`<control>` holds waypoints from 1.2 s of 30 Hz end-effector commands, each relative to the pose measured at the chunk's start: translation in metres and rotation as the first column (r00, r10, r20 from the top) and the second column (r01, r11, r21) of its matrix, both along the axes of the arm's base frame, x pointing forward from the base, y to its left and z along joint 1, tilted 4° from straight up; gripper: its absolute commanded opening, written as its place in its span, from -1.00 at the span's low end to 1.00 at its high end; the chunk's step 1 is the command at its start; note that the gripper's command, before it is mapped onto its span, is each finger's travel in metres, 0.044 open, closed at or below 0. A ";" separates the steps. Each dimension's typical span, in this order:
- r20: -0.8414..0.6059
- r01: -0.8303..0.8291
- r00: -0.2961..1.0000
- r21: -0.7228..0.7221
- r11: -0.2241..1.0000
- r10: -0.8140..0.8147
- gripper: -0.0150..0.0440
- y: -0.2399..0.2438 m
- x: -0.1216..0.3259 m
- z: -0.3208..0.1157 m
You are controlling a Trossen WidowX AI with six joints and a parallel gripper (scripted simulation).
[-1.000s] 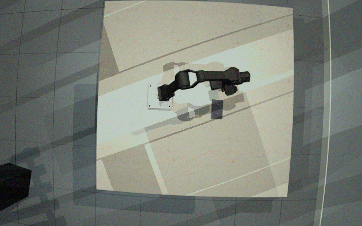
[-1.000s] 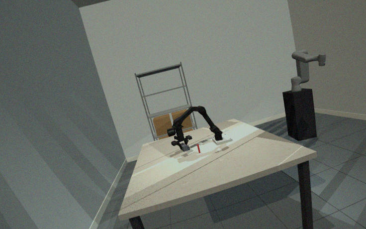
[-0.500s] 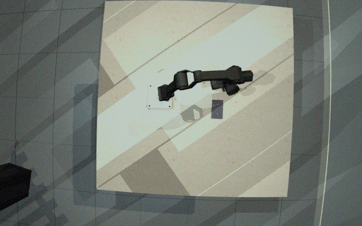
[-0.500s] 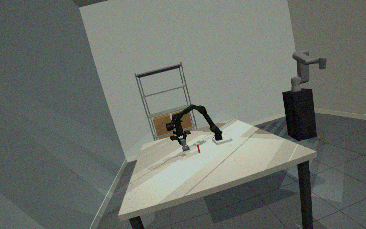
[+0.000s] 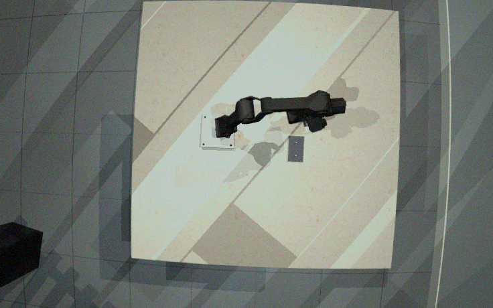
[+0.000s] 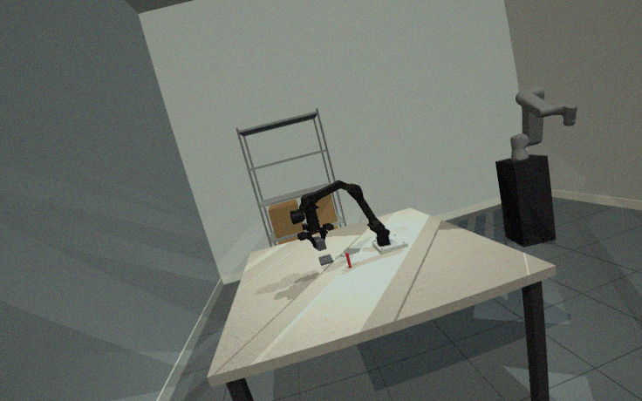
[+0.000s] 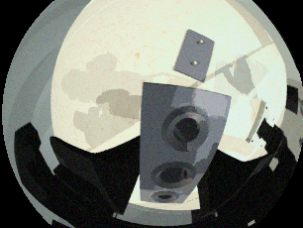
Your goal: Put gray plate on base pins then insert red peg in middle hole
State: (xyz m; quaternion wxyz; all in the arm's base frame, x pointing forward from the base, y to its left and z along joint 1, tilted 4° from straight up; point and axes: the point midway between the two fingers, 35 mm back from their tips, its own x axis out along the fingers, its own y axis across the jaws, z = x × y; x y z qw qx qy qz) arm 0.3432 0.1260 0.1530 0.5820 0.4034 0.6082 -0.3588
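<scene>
My gripper (image 6: 317, 237) (image 7: 170, 139) is shut on the gray plate (image 6: 319, 244) (image 7: 157, 111), which hangs above the table, clear of the base. The wrist view shows three round holes along the plate, and the dark fingers press on its two long sides. The base (image 5: 291, 148) (image 6: 325, 259) (image 7: 185, 54) is a flat, dark gray rectangle on the table with two small upright pins, both bare. The red peg (image 6: 348, 260) stands upright on the table beside the base in the exterior view. I cannot make out the peg in the top view or the wrist view.
The arm rises from a white mounting plate (image 5: 208, 134) (image 6: 396, 247) on the table (image 5: 179, 229) (image 6: 413, 283). The peg stands between the base and this mounting plate. Behind the table are a metal shelf (image 6: 279, 122) and a black pedestal (image 6: 528, 199) bearing another arm.
</scene>
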 end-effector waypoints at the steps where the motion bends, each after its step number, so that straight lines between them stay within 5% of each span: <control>1: -0.001 0.015 1.000 0.000 1.000 -0.015 -0.49 -0.010 0.003 -0.006; 36: -0.011 0.186 0.982 -0.009 0.982 -0.187 -0.49 -0.106 0.013 -0.066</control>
